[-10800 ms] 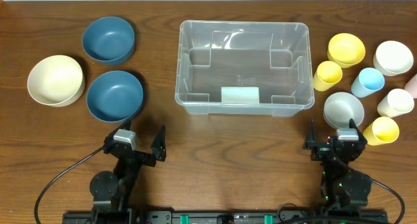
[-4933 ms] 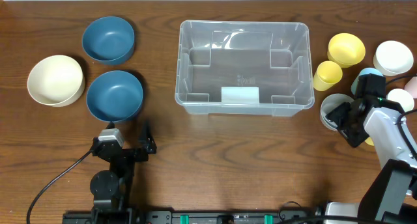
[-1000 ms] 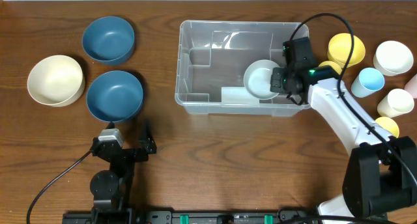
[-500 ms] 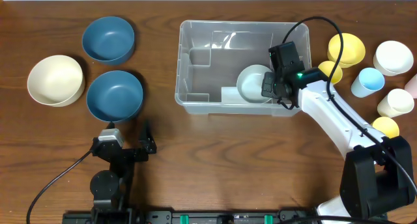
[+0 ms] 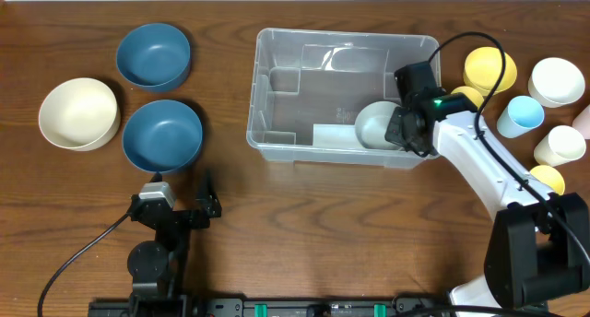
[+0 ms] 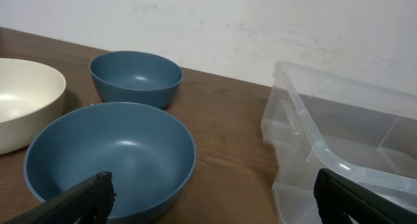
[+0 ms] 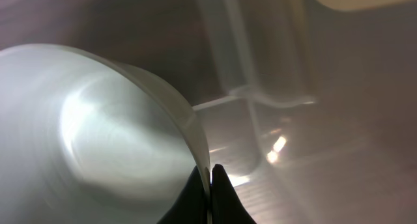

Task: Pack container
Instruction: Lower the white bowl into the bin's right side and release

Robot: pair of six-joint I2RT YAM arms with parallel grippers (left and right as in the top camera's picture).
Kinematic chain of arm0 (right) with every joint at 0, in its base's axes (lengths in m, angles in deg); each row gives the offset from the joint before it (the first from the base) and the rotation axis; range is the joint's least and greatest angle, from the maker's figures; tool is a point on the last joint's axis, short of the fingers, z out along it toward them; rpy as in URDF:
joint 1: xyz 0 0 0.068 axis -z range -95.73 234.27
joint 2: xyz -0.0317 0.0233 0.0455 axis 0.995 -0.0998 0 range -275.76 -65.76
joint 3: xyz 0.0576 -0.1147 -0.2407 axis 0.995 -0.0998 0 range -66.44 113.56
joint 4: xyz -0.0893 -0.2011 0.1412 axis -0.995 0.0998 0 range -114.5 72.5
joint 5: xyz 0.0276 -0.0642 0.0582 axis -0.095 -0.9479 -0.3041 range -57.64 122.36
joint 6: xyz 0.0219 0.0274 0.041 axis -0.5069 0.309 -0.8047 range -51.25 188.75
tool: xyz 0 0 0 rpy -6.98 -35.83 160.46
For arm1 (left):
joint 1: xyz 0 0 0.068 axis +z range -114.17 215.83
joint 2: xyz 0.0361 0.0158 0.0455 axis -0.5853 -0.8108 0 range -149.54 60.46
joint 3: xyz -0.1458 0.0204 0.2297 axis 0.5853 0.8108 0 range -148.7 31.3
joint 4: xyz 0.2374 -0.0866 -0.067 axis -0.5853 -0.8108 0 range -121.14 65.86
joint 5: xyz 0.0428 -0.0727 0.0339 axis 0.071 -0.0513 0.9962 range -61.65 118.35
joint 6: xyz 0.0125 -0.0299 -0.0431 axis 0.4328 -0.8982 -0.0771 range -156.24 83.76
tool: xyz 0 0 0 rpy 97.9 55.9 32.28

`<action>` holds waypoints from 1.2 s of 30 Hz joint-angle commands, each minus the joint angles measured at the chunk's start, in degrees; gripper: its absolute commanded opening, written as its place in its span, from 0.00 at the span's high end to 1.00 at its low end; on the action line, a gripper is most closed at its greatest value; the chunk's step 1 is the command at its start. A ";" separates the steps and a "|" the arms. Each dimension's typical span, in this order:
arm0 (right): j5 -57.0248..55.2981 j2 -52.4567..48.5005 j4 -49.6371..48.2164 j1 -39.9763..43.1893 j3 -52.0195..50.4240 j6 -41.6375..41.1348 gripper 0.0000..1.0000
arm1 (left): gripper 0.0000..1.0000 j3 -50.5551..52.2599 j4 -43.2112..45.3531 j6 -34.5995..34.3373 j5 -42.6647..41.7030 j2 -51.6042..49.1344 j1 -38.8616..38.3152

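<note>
The container (image 5: 346, 33) is a large clear bin at the middle back of the table. Inside its front right part, a pale grey bowl (image 5: 373, 125) hangs tilted, and my right gripper (image 5: 399, 130) is shut on its rim. The right wrist view shows the bowl (image 7: 98, 133) large at left, my right gripper (image 7: 210, 178) pinching its thin edge, and the container's wall (image 7: 326, 120) behind. My left gripper (image 5: 182, 195) stands open at the front left, holding nothing. In its own view the left gripper (image 6: 212, 191) faces a blue bowl (image 6: 111, 152) and the container (image 6: 339, 159).
Two blue bowls (image 5: 153, 55) (image 5: 162, 135) and a cream bowl (image 5: 78, 112) sit left of the bin. Several cups stand to its right: yellow (image 5: 489, 70), white (image 5: 555, 81), light blue (image 5: 521, 116), cream (image 5: 560, 146), yellow (image 5: 539, 181).
My right gripper, still holding the grey bowl, drifted left inside the container, then came back right and nearer the front wall. The left arm has not moved.
</note>
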 commanded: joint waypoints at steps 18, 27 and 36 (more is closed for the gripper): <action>-3.08 -0.31 -19.85 1.22 1.03 16.04 0.99 | 0.02 1.31 -1.40 -0.50 0.04 0.35 0.11; -4.20 -7.34 -25.20 1.22 1.03 17.18 0.99 | 0.02 1.31 -1.40 -0.50 0.04 0.35 0.11; -5.49 -13.55 -29.00 1.22 1.03 17.20 0.98 | 0.02 1.31 -1.40 -0.50 0.04 0.35 0.11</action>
